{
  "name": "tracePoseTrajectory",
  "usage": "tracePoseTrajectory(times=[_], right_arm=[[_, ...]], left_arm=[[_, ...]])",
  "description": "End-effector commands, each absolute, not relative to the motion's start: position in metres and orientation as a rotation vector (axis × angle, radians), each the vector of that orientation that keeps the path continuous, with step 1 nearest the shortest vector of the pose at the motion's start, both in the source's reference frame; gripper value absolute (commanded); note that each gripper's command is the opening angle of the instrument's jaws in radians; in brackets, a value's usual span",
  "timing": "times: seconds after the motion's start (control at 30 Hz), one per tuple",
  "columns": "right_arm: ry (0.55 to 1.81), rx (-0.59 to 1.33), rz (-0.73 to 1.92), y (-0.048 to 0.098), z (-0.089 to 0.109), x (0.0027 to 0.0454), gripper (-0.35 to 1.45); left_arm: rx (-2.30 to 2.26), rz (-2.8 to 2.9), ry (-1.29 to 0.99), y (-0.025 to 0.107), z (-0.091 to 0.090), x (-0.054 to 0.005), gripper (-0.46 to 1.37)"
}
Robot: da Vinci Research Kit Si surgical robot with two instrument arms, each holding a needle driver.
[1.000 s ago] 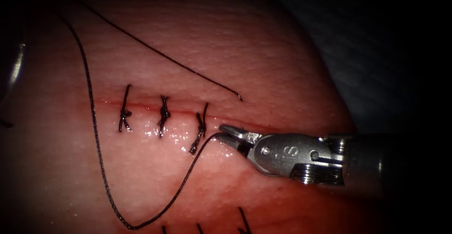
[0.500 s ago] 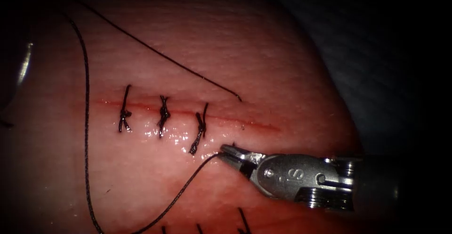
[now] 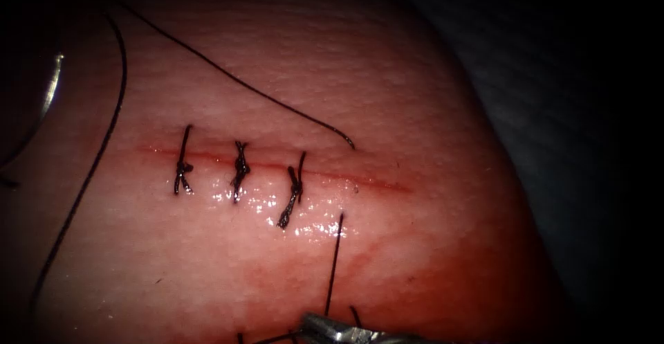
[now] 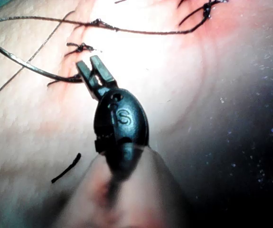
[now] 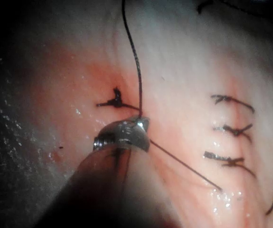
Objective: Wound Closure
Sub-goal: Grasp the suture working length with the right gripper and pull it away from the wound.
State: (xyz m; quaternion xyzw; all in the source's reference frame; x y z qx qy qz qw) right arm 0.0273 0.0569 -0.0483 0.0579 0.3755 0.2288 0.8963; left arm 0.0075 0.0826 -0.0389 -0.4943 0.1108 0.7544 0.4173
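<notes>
1. The right tool (image 3: pixel 325 327) has dropped away from the right end of the cut (image 3: pixel 325 174) since a second ago. It now sits at the bottom edge of the endoscope view.
2. It has taken the thread (image 3: pixel 334 261) with it. The slack loop on the left has been drawn up, and the long run (image 3: pixel 83 185) now hangs in a shallower sweep.
3. We see the right tool clamped on the thread. In the right wrist view its tip (image 5: pixel 138 126) pinches the thread, with one leg (image 5: pixel 135 57) running off one way and another leg slanting back to the tissue.
4. The thread rises straight from the jaws to where it meets the tissue (image 3: pixel 415 109), just below the cut and right of the third stitch.
5. Three knotted stitches (image 3: pixel 238 171) cross the left and middle of the cut. Its right end lies unstitched, with red fluid (image 3: pixel 366 183) along it.
6. The needle (image 3: pixel 50 88) glints at the far left, well left of the cut and not in the tissue.
7. In the left wrist view, the left tool (image 4: pixel 89 61) hovers over the tissue with a dark curved strand (image 4: pixel 32 66) meeting it. We cannot tell whether it grips the strand, or what the strand is.
8. A strand (image 3: pixel 242 84) lies above the cut, entering the tissue right of the third stitch.
</notes>
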Motion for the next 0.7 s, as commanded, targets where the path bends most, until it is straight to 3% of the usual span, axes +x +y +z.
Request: tracePoseTrajectory(times=[0.03, 0.7], right_arm=[[0.780, 0.129, 0.466, 0.0561, -0.0492, 0.0278, -0.35], [0.897, 0.313, 0.375, 0.0477, -0.0561, 0.0358, -0.35]], left_arm=[[-1.248, 1.900, 0.265, 0.0827, -0.0388, 0.0074, -0.35], [-1.247, 1.917, 0.271, 0.0828, -0.0372, 0.0077, -0.35]])
